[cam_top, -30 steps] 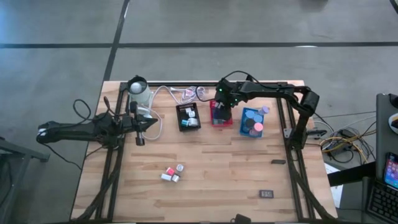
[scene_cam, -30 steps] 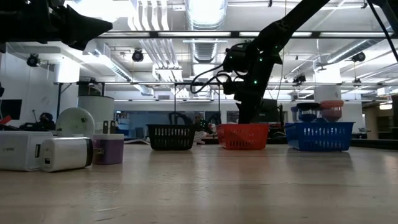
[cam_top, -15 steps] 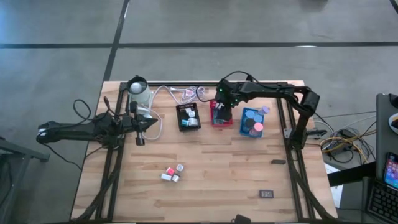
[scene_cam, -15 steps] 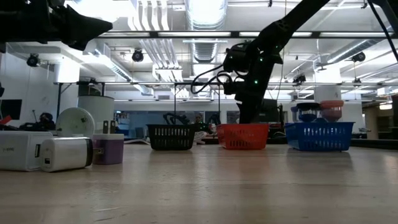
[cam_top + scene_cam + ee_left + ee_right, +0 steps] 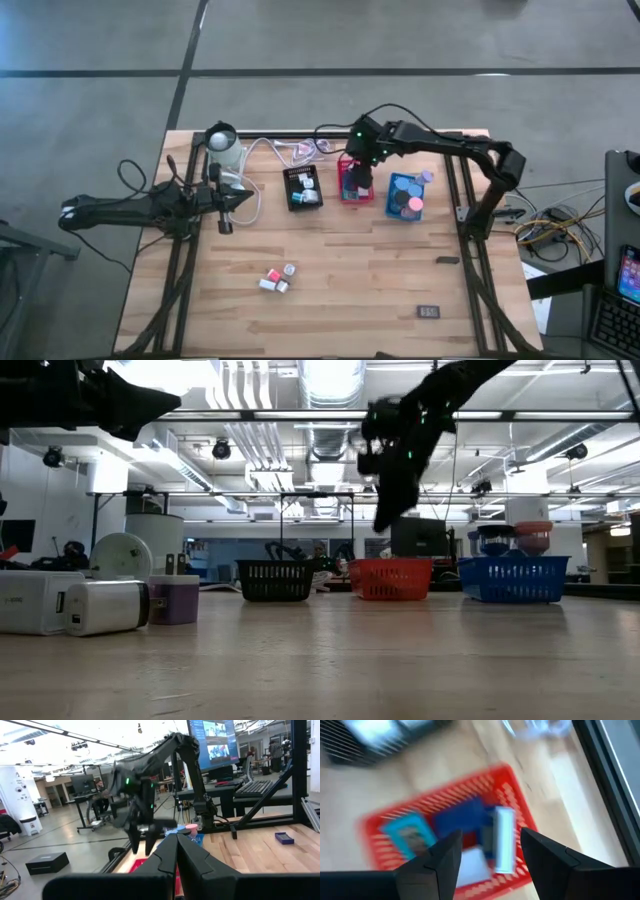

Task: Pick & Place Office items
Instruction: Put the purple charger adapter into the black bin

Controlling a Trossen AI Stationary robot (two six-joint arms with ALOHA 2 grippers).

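My right gripper hangs open above the red tray, pointing steeply down with nothing between its fingers. It also shows in the high view and the low view. In the tray lie a teal block, a blue piece and a white block. The black tray and the blue tray hold more items. A small cluster of pink and white pieces and a dark rectangle rest on the table. My left gripper waits shut at the table's left, also seen in the left wrist view.
A white coiled cable and a white round device lie at the far edge. Black frame rails run along both sides of the table. A lavender roll sits at the blue tray's far corner. Bare wood lies near the front.
My right gripper has risen straight up out of the red tray and now hangs well above its rim. The items in the tray stay where they were. My left arm has kept still.
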